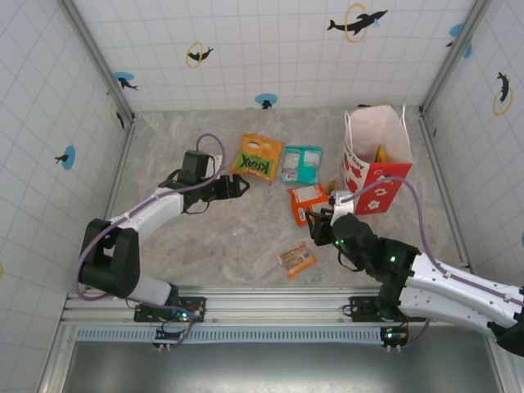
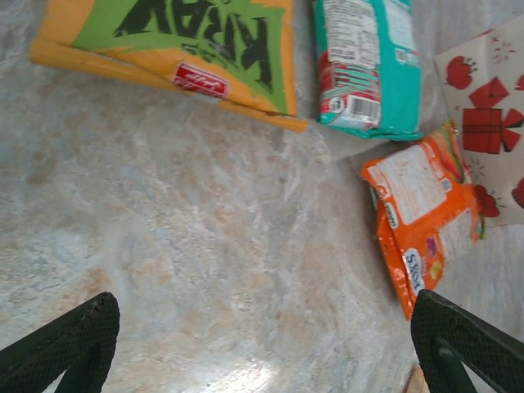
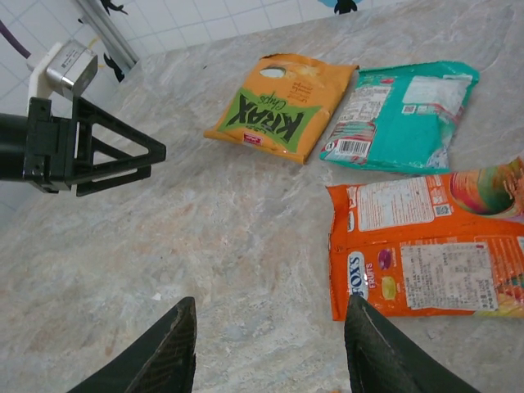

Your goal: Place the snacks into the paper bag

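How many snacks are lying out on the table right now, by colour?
Orange-green Krax packet: 1
Teal packet: 1
Orange packet: 1
Clear orange-brown bar: 1
Total on the table: 4
A yellow packet shows inside the paper bag; anything else in it is hidden.
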